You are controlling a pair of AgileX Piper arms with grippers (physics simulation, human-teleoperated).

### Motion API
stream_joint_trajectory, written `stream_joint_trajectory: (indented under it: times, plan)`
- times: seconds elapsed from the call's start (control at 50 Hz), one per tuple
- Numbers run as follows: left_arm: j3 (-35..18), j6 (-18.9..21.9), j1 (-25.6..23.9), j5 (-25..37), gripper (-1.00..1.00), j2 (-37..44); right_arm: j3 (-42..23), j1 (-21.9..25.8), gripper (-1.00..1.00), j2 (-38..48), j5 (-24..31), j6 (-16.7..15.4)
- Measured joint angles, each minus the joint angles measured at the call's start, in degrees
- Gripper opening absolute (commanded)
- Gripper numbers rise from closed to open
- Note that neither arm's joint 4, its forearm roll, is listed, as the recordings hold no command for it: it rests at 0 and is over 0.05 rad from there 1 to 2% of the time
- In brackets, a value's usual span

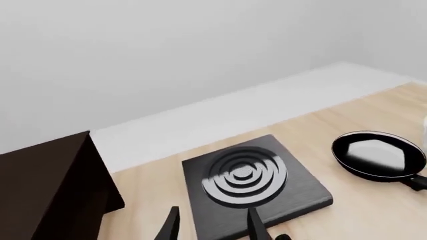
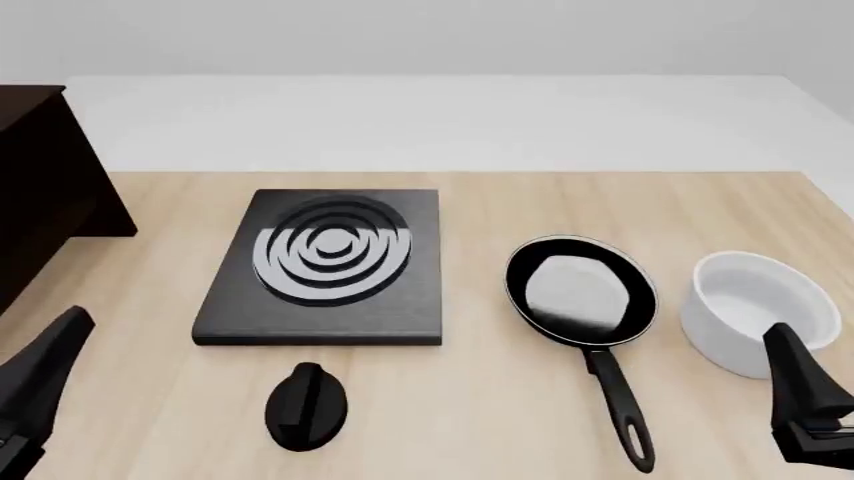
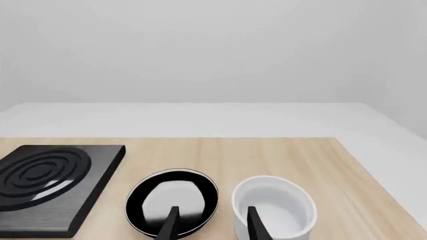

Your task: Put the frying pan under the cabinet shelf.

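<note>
The frying pan (image 2: 581, 288) lies on the wooden table right of centre, its long handle (image 2: 618, 405) pointing toward the near edge. It also shows in the left wrist view (image 1: 378, 154) and the right wrist view (image 3: 172, 199). The dark brown cabinet shelf (image 2: 38, 195) stands at the far left, partly cut off; it also shows in the left wrist view (image 1: 50, 190). My left gripper (image 1: 213, 227) is open and empty, low at the near left (image 2: 47, 375). My right gripper (image 3: 212, 224) is open and empty at the near right (image 2: 803, 385), in front of the bowl.
A black square plate with grey concentric rings (image 2: 327, 265) lies between cabinet and pan. A white round bowl (image 2: 758, 310) stands just right of the pan. A small black knob-like object (image 2: 307, 405) sits in front of the plate. The table's far edge meets a white floor.
</note>
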Motion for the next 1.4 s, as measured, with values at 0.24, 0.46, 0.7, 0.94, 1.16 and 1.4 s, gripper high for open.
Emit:
stream_joint_trajectory:
  times: [0.24,0.46,0.7,0.94,1.16,1.4]
  plan:
    - [-8.3,3.5,-4.7,3.7,1.00,8.5,0.0,0.0,1.00,0.0,0.0,0.0]
    - [-14.9,7.8,-10.3,3.6,1.00,18.5,0.0,0.0,1.00,0.0,0.0,0.0]
    - [-19.4,15.5,-16.1,1.1,1.00,28.0,0.0,0.0,1.00,0.1,-0.1,0.0]
    - [-20.6,24.5,-22.7,-3.3,1.00,36.0,0.0,0.0,1.00,0.1,-0.1,0.0]
    - [-18.6,33.8,-28.5,-9.6,1.00,43.0,0.0,0.0,1.00,0.1,0.0,0.0]
    - [-15.9,42.8,-34.2,-17.3,1.00,51.2,0.1,0.0,1.00,0.2,-0.2,0.0]
